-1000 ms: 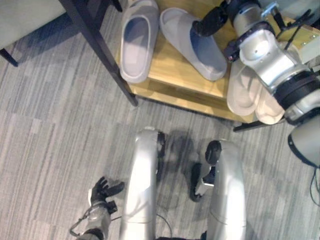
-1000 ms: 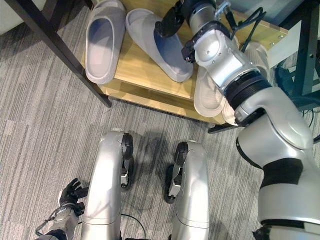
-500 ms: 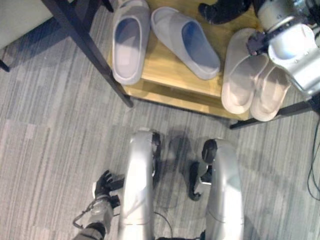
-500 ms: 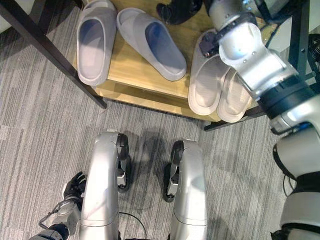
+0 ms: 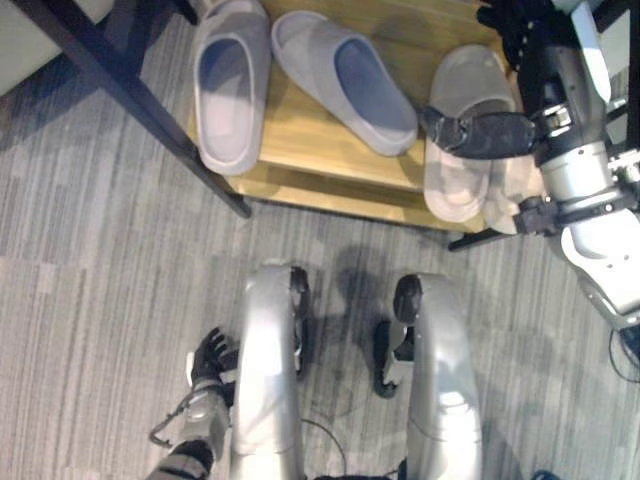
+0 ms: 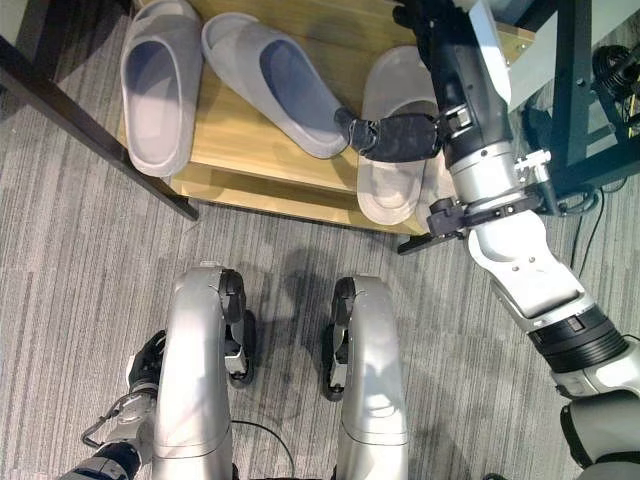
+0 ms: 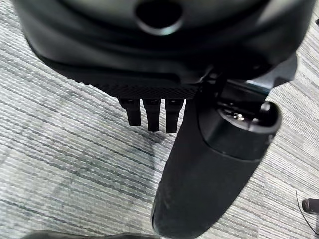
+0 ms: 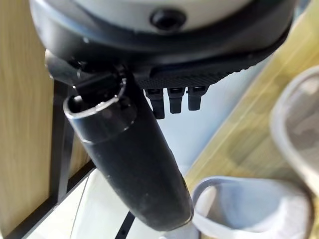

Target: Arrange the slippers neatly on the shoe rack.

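Note:
Two grey slippers lie on the wooden shoe rack [image 5: 300, 150]: the left one [image 5: 232, 85] straight, the right one [image 5: 345, 75] slanted with its heel towards the rack's front right. A beige pair lies at the rack's right end; one slipper [image 5: 462, 150] shows well and my right arm partly covers the other [image 5: 512, 190]. My right hand [image 6: 455, 70] hovers over the beige pair near the rack's back right corner, fingers relaxed and empty. In the right wrist view a pale slipper [image 8: 249, 209] lies past its thumb. My left hand [image 5: 210, 358] hangs low over the carpet, open and empty.
A black frame bar [image 5: 130, 90] slants across the rack's left side. Another black upright [image 6: 565, 90] stands to the right of the rack. Grey striped carpet [image 5: 90, 280] covers the floor in front.
My right hand has left the slanted grey slipper and swung right, over the beige pair. The whole view has shifted. The left hand stays low.

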`<state>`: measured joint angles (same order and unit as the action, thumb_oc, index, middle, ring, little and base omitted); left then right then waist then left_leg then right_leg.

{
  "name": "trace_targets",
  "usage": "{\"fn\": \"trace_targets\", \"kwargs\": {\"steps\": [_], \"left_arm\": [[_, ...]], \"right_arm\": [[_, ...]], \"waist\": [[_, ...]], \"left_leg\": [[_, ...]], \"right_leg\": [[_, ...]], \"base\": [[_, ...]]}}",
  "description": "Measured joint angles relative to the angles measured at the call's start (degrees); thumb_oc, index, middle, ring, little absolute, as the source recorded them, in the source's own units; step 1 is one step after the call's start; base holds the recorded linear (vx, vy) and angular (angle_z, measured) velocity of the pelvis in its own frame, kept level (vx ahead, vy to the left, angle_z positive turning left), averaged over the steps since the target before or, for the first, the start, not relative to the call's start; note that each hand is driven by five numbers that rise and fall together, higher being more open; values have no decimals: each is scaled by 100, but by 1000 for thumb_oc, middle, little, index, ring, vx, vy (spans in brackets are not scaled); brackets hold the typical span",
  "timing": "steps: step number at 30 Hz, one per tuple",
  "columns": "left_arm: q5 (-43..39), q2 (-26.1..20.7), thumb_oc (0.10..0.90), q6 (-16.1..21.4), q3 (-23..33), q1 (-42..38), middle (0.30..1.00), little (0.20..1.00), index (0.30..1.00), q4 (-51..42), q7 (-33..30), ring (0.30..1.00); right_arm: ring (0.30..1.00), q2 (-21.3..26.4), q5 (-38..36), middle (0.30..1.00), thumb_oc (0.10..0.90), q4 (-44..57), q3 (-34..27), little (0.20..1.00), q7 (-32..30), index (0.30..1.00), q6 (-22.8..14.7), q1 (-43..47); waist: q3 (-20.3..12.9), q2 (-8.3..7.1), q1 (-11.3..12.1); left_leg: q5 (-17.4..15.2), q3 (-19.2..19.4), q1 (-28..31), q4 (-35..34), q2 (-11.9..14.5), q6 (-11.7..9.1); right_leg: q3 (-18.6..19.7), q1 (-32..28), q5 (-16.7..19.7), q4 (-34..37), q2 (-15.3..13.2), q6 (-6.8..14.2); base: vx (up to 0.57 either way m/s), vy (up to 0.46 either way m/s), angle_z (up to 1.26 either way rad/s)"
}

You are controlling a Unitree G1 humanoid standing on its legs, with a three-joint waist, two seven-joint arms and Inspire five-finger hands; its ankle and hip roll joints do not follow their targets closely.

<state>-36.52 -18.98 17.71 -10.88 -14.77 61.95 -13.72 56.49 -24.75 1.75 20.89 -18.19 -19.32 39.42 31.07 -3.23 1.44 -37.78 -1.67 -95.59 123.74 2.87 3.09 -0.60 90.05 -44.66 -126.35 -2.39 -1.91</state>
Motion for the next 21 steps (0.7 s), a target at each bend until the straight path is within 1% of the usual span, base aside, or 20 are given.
{"fn": "trace_targets", "kwargs": {"steps": [1,2,3,4,5,6,7,8,9,10,12,13,14,15,16,18,19,21], "left_arm": [[101,-1,800,17,1,15,900,900,900,-62,-95,900],[98,-1,800,17,40,27,900,900,900,-106,-124,900],[94,-45,800,31,222,37,900,900,900,-277,-230,900],[31,-143,800,-423,583,674,900,900,900,-1864,-363,900],[45,-271,800,-419,663,1420,900,900,900,-3454,-330,900],[149,-727,800,-124,626,2376,900,900,900,-5891,-207,900],[185,-966,800,41,661,2566,900,900,900,-6615,-189,900],[196,-1365,800,407,928,2648,900,900,900,-7644,-191,900],[213,-1509,800,583,1125,2572,900,900,900,-7994,-190,900],[266,-1642,800,830,1425,2355,900,900,900,-8310,-196,900],[326,-1694,800,1024,1625,2226,900,900,900,-8507,-214,900],[359,-1694,800,1030,1595,2227,900,900,900,-8567,-208,900],[368,-1683,800,987,1483,2233,900,900,900,-8553,-199,900],[372,-1666,800,887,1216,2257,900,900,900,-8494,-177,900],[379,-1636,800,752,901,2368,900,900,900,-8399,-145,900],[380,-1557,800,661,787,2582,900,900,900,-8356,-97,900],[375,-1555,800,591,749,2799,900,900,900,-8318,-86,900],[370,-1556,800,525,740,2801,900,900,900,-8261,-86,900]], "right_arm": [[900,-177,2,900,800,63,-164,900,-85,900,-56,-167],[900,-224,48,900,800,107,-242,900,-100,900,-57,-255],[900,-342,220,900,800,243,-319,900,-175,900,-79,-406],[900,-707,398,900,800,392,-754,900,-75,900,-5,-770],[900,-1120,475,900,800,633,-1281,900,-90,900,-48,-1408],[900,-1846,504,900,800,878,-1786,900,-238,900,-33,-2433],[900,-2025,498,900,800,858,-1814,900,-269,900,59,-2786],[900,-2181,524,900,800,857,-1755,900,-260,900,235,-3284],[900,-2219,571,900,800,857,-1716,900,-233,900,279,-3551],[900,-2263,631,900,800,856,-1711,900,-231,900,339,-4008],[900,-2269,672,900,800,892,-1715,900,-231,900,361,-4304],[900,-2280,669,900,800,958,-1710,900,-226,900,368,-4344],[900,-2285,668,900,800,958,-1710,900,-234,900,381,-4343],[900,-2271,677,900,800,962,-1728,900,-248,900,382,-4343],[900,-2238,737,900,800,966,-1765,900,-296,900,377,-4357],[900,-2236,935,900,800,1002,-1843,900,-316,900,377,-4361],[900,-2233,1193,900,800,1174,-1952,900,-358,900,401,-4340],[900,-2208,1408,900,800,1284,-2037,900,-387,900,406,-4254]], "waist": [[2,-3,19],[2,-3,23],[6,6,-5],[39,-46,-70],[54,-85,-62],[47,-90,36],[51,-74,59],[43,-61,91],[29,-1,65],[28,262,-30],[28,494,-177],[26,577,-236],[27,584,-261],[25,554,-285],[32,533,-288],[35,522,-274],[42,526,-260],[47,522,-246]], "left_leg": [[-4,3,0,3,0,-6],[-4,0,0,5,1,-6],[-4,4,3,25,15,-13],[24,57,28,38,81,-52],[24,95,39,111,140,-52],[-76,244,208,298,219,86],[-155,330,317,354,239,115],[-326,521,517,443,331,200],[-376,596,568,479,354,213],[-396,610,591,526,401,250],[-397,640,597,512,424,248],[-400,645,612,493,445,242],[-400,649,622,461,447,242],[-375,646,619,377,455,194],[-319,604,608,313,454,82],[-226,554,602,300,427,31],[-197,444,566,349,385,19],[-219,383,556,387,389,-32]], "right_leg": [[2,10,-5,-12,-3,-10],[0,11,-5,-17,-1,-10],[15,9,-11,-42,-18,-31],[4,-13,-11,-102,-182,-42],[-78,-59,-40,-208,-415,-105],[-119,-208,-84,-477,-707,-200],[-73,-275,-134,-561,-775,-236],[76,-376,-356,-595,-834,-136],[159,-378,-375,-622,-889,-122],[182,-428,-376,-625,-1055,-114],[216,-412,-366,-587,-1218,-86],[220,-398,-360,-564,-1282,-75],[222,-389,-360,-554,-1315,-76],[216,-351,-353,-525,-1341,-91],[170,-358,-332,-505,-1394,-138],[124,-357,-283,-540,-1415,-231],[49,-351,-326,-598,-1396,-210],[4,-358,-328,-626,-1356,-202]], "base": [[0,0,0],[0,0,0],[27,13,9],[27,12,24],[-30,1,45],[-19,1,37],[-37,3,1],[-17,2,-30],[-26,10,-37],[-9,8,-24],[-6,8,-19],[-30,-17,-13],[-63,-38,-1],[-104,-36,19],[-91,-12,23],[-30,4,9],[-1,16,-5],[7,5,-6]]}}
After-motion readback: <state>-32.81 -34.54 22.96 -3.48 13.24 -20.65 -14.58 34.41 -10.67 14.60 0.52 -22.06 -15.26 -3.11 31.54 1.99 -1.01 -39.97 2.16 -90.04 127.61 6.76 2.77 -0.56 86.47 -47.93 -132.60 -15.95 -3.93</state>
